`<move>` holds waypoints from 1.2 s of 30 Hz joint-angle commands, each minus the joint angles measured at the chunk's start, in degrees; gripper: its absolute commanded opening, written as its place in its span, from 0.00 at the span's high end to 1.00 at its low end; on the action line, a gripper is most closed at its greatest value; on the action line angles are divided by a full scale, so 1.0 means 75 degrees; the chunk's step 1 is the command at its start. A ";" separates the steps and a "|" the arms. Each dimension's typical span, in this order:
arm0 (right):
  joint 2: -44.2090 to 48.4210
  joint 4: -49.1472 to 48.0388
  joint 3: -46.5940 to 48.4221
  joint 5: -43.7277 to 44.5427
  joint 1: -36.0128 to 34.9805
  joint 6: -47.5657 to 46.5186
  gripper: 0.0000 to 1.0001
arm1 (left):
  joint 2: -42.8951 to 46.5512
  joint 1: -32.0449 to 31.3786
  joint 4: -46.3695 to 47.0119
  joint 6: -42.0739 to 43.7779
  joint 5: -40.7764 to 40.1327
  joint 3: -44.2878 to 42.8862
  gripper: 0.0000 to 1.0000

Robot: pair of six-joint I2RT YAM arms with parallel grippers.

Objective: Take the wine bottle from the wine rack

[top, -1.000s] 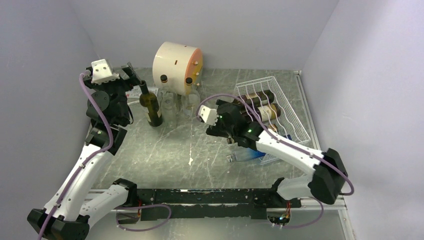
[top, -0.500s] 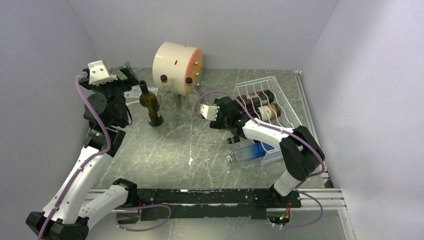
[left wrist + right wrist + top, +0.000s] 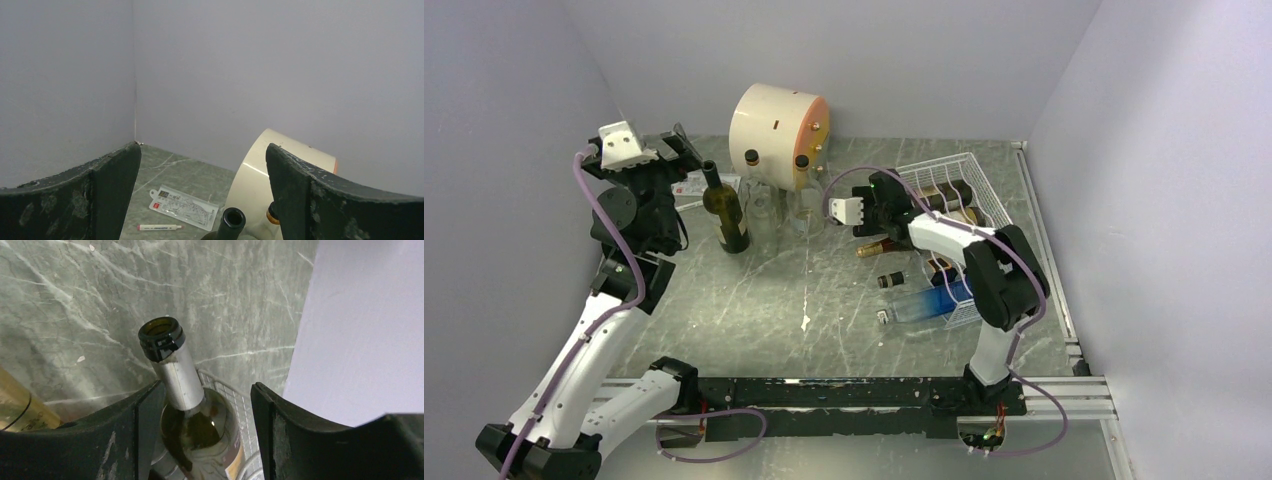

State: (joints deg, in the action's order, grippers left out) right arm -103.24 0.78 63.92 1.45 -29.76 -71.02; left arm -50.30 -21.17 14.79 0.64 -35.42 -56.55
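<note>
Jaws astride wine bottle [image 3: 192, 425] neck; right arm [image 3: 944, 235] sharply bent.

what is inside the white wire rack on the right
Several dark glass wine bottles lie on their sides in the white wire rack. The right arm covers the rack's middle, so the full count is hidden.

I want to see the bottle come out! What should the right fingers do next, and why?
Probably close fully on the neck of the bottle. The right fingers sit either side of it with a gap on one side, so nothing is gripped yet, and the bottle lies in the rack.
</note>
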 commanded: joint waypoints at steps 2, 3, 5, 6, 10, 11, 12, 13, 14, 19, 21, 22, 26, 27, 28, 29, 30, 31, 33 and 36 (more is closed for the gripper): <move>-0.0370 0.0412 0.0376 -0.0513 0.0163 -0.0758 0.33 | -0.0030 -0.0046 0.0222 0.0006 -0.0078 0.0042 0.02; -0.0418 0.0462 0.0390 -0.0562 0.0160 -0.0785 0.33 | -0.0043 -0.0048 0.0220 0.0002 -0.0068 0.0035 0.02; -0.0619 0.0405 0.0406 -0.0461 0.0165 -0.0907 0.33 | -0.0057 -0.0048 0.0219 -0.0004 -0.0054 0.0038 0.02; -0.0728 0.0376 0.0422 -0.0394 0.0160 -0.0991 0.33 | -0.0072 -0.0043 0.0220 -0.0004 -0.0039 0.0040 0.02; -0.0956 -0.0017 0.0367 -0.0244 0.0160 -0.1279 0.35 | -0.0162 -0.0048 0.0231 0.0030 -0.0059 0.0052 0.02; -0.0989 -0.0078 0.0360 -0.0295 0.0162 -0.1359 0.35 | -0.0169 -0.0040 0.0232 0.0037 -0.0059 0.0052 0.02; -0.1024 -0.0141 0.0350 -0.0311 0.0165 -0.1429 0.35 | -0.0196 -0.0048 0.0237 0.0042 -0.0060 0.0052 0.02; -0.1085 -0.0224 0.0359 -0.0261 0.0160 -0.1492 0.36 | -0.0204 -0.0046 0.0243 0.0053 -0.0053 0.0054 0.02; -0.1144 -0.0275 0.0392 -0.0205 0.0162 -0.1489 0.37 | -0.0215 -0.0048 0.0242 0.0065 -0.0055 0.0053 0.02; -0.1362 -0.0456 0.0470 -0.0138 0.0159 -0.1502 0.46 | -0.0252 -0.0049 0.0275 0.0085 -0.0057 0.0070 0.02; -0.1392 -0.0442 0.0486 -0.0123 0.0162 -0.1464 0.49 | -0.0283 -0.0049 0.0273 0.0095 -0.0059 0.0065 0.02; -0.1380 -0.0423 0.0486 -0.0173 0.0160 -0.1437 0.50 | -0.0294 -0.0046 0.0268 0.0091 -0.0050 0.0064 0.02; -0.1062 -0.0530 0.0226 -0.0445 0.0087 -0.1373 0.58 | -0.0325 -0.0049 0.0238 0.0078 -0.0005 0.0052 0.02; -0.0993 -0.0546 0.0153 -0.0483 0.0062 -0.1354 0.61 | -0.0330 -0.0049 0.0232 0.0069 -0.0007 0.0049 0.02; -0.0936 -0.0507 0.0112 -0.0560 0.0036 -0.1331 0.66 | -0.0334 -0.0047 0.0229 0.0068 -0.0007 0.0041 0.02; -0.0871 -0.0484 0.0057 -0.0630 0.0006 -0.1324 0.72 | -0.0327 -0.0054 0.0227 0.0058 0.0002 0.0041 0.02; -0.0820 -0.0535 -0.0002 -0.0657 -0.0027 -0.1323 0.85 | -0.0325 -0.0046 0.0231 0.0060 0.0000 0.0041 0.02; -0.0753 -0.0663 -0.0098 -0.0633 -0.0075 -0.1322 0.94 | -0.0324 -0.0048 0.0227 0.0066 0.0007 0.0044 0.02; -0.0638 -0.0796 -0.0231 -0.0547 -0.0157 -0.1334 0.98 | -0.0324 -0.0050 0.0232 0.0077 -0.0002 0.0051 0.02; -0.0511 -0.0643 -0.0225 -0.0466 -0.0322 -0.1300 0.99 | -0.0313 -0.0057 0.0226 0.0071 -0.0008 0.0045 0.02</move>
State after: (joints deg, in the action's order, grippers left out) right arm -110.08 -3.38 63.16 -1.72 -30.37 -81.56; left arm -52.86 -21.21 14.81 0.69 -35.40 -56.49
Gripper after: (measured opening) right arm 0.348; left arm 0.984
